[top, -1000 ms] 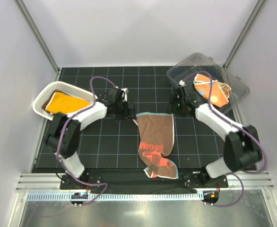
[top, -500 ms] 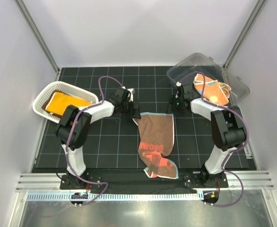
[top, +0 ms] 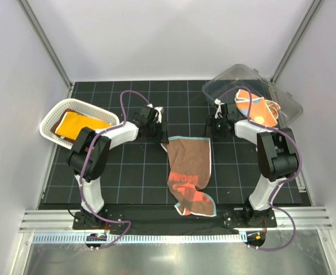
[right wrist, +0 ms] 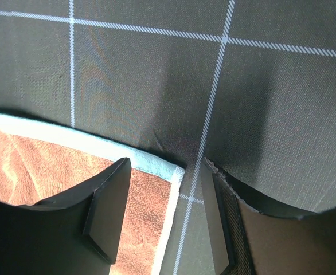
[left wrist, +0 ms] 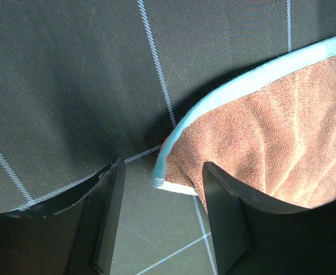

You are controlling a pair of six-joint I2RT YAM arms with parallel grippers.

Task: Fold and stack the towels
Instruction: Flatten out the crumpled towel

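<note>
A brown towel [top: 189,159] with a pale blue edge and red lettering lies spread on the black grid mat, its near end crumpled. My left gripper [top: 160,135] is at the towel's far left corner. In the left wrist view the towel corner [left wrist: 169,166] lies between the open left gripper [left wrist: 163,220] fingers, one finger [left wrist: 224,217] over the cloth. My right gripper [top: 211,134] is at the far right corner. In the right wrist view the towel corner [right wrist: 167,169] sits between the open right gripper [right wrist: 161,216] fingers, one finger [right wrist: 108,209] over the cloth.
A white mesh basket [top: 49,119] at the left holds an orange towel [top: 79,123]. A clear plastic bin [top: 237,77] at the back right holds orange and blue spotted towels [top: 255,107]. Metal frame posts stand at the back corners.
The left gripper has shifted right onto the towel's far left corner. The right arm's elbow has swung back, and its gripper has settled at the far right corner. The towel has not moved.
</note>
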